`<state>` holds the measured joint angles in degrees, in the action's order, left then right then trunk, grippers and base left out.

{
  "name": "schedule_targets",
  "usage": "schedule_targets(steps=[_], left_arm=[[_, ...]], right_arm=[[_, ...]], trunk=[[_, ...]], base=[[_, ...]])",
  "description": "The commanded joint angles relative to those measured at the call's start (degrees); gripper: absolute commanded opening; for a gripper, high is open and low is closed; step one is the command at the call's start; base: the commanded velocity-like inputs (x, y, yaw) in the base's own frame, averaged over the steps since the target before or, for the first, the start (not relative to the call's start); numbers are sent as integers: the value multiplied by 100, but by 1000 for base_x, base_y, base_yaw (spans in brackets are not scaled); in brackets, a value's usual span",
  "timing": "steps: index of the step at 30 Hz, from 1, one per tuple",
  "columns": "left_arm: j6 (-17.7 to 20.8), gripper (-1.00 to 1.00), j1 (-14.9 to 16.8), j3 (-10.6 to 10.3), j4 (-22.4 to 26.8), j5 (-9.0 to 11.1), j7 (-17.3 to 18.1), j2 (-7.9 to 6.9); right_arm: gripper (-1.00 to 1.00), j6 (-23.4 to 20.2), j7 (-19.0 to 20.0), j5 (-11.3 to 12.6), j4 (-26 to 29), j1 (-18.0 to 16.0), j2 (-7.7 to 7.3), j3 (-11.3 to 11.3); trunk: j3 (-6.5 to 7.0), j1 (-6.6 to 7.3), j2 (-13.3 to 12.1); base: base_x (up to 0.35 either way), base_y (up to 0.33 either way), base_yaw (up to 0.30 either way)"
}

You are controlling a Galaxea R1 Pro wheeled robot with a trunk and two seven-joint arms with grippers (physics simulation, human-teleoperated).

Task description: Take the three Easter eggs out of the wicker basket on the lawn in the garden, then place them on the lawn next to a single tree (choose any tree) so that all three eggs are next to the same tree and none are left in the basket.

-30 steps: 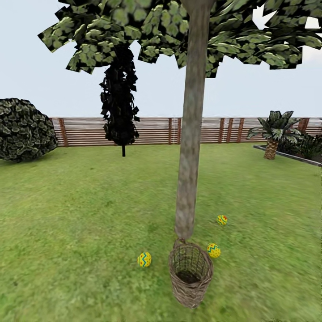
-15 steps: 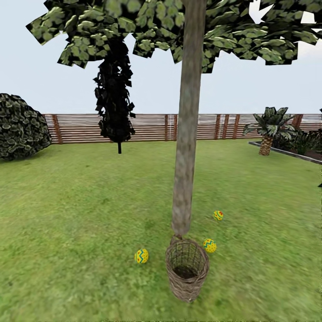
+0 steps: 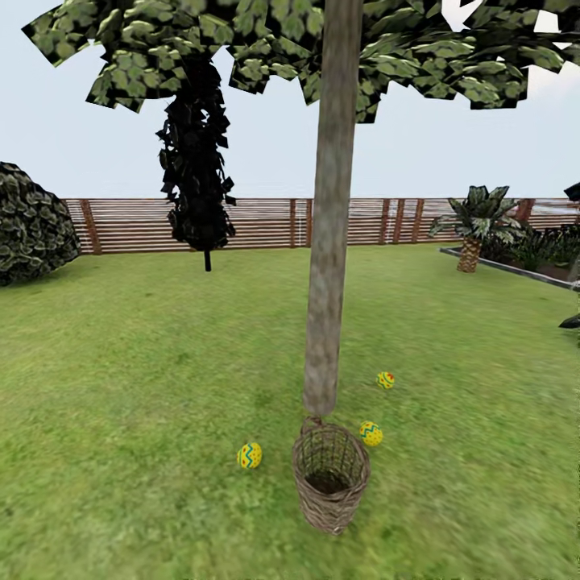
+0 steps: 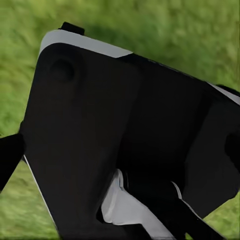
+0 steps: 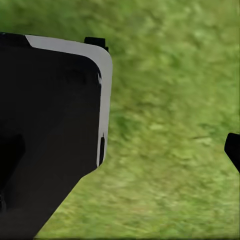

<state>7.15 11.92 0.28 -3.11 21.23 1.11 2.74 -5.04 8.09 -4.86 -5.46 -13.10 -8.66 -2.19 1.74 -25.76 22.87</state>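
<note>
Three Easter eggs lie on the lawn (image 3: 121, 362) around the tree (image 3: 326, 282): one egg (image 3: 250, 455) left of the wicker basket (image 3: 330, 477), one egg (image 3: 370, 433) just right of its rim, one egg (image 3: 386, 380) farther back on the right. The basket stands upright at the foot of the trunk, and its inside looks empty. My left gripper (image 4: 120, 155) and right gripper (image 5: 120, 150) hang over grass beside my black body. Dark fingertips (image 4: 6, 160) (image 5: 233, 149) sit at the frame edges, far apart, with nothing between them.
A dark narrow tree (image 3: 197, 177) stands behind on the left, and a round bush (image 3: 28, 221) at the far left. A slatted wooden fence (image 3: 266, 221) closes the back. A short palm (image 3: 475, 221) and a raised bed edge (image 3: 515, 270) lie to the right.
The whole head view has shifted: tree, basket and eggs sit slightly left and higher and look a little smaller, so the camera has moved. The eggs and basket keep their places relative to the trunk.
</note>
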Motion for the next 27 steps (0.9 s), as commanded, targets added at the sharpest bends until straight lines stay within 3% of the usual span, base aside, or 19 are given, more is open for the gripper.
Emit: schedule_targets(steps=[1, 17, 21, 27], left_arm=[[-4, 100, -39, 0, -11, 36, 12, -1], [-21, 100, -694, -1, -14, 30, 12, 7], [-21, 100, -810, -1, -14, 23, 12, 23], [-21, 100, -966, -1, -14, 22, 38, 38]], right_arm=[[100, -6, 3, -51, -8, 22, 14, -19], [100, -3, -97, -59, -8, 593, 69, -25], [100, 1, -98, -59, -8, 749, 173, -21], [100, -3, -98, -59, -8, 829, 211, -19]], trunk=[[-11, -2, 5], [-160, -2, 5], [-197, -2, 5], [-253, -2, 5]], base=[[0, 0, -86], [0, 0, -98], [0, 0, -124], [0, 0, -131]])
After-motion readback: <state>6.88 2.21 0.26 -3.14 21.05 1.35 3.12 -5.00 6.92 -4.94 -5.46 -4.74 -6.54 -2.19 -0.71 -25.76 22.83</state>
